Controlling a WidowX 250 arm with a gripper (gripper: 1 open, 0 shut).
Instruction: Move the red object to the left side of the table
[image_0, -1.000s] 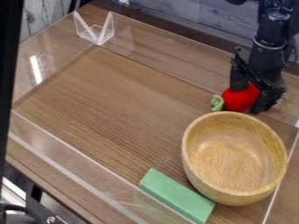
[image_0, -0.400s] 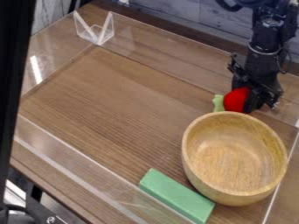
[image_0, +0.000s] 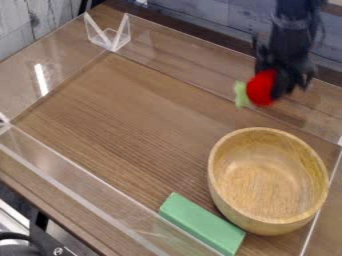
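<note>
red toy (image_0: 261, 88): up in the fingers (image_0: 274, 82), looks clear of the bench (image_0: 127, 110), over the far right part, beyond the bowl
fingers: clenched on the toy, coming at it from above, bit blurry tbh. my guess is top-down because the acrylic wall (image_0: 227, 24) and the bowl crowd that corner
green leafy end (image_0: 242, 95): pokes out to the left, so the grip is on the round red bit, prob the firmer part to hold
wooden bowl (image_0: 267, 180): near right, I'd lift before swinging left so nothing clips it
green block (image_0: 201, 225): just beside the bowl, not part of this job
next: carry it left and set it down gently, round stuff likes to roll
</note>
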